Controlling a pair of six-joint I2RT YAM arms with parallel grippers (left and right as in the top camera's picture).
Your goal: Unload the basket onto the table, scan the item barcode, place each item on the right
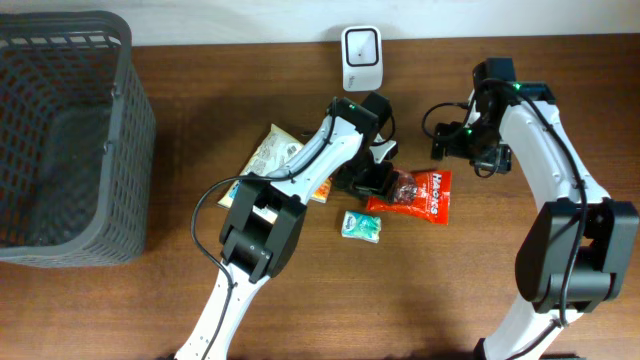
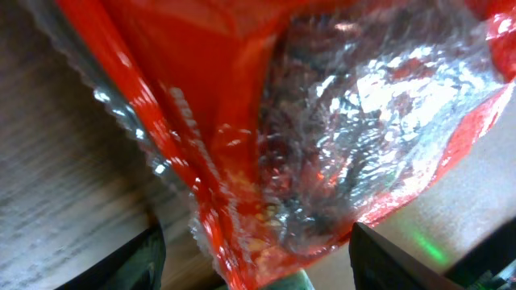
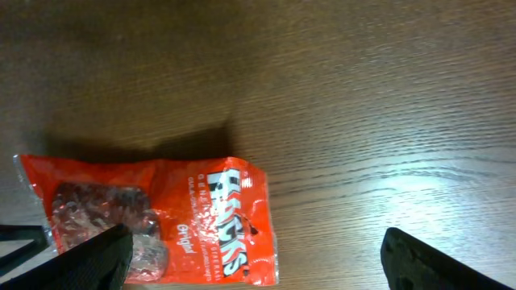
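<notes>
1 bag [image 1: 420, 192] matters here, the red one. it lies flat on the table [image 1: 500, 300], in front of the scanner [image 1: 360, 55] and a touch to its right, printed face up. the left gripper [image 1: 372, 172] sits low over the bag's clear-window end, the end nearer the scanner. in the wrist view its 2 fingers [image 2: 137, 262] stand partly open on either side of the film. a sliver of table shows between 1 finger and the bag, so it straddles the bag and no pinch is visible. the right gripper [image 1: 487, 155] hangs well to the scanner's right over bare wood, jaws spread fully, holding nothing.

handling call: this looks light and soft, thin glossy film that will crinkle and slide under hard pads. the dark lumps behind the window will likely shift and sag to 1 end once it's lifted. i'd grip the flat crimped seam at a short end, or squeeze across the narrow width where the contents give some bulk. a light nip on smooth film alone could slip out.

0 barcode shows in any view, so my guess is it's on the underside. the hold should leave that face bare and let the bag turn toward the scanner.
</notes>
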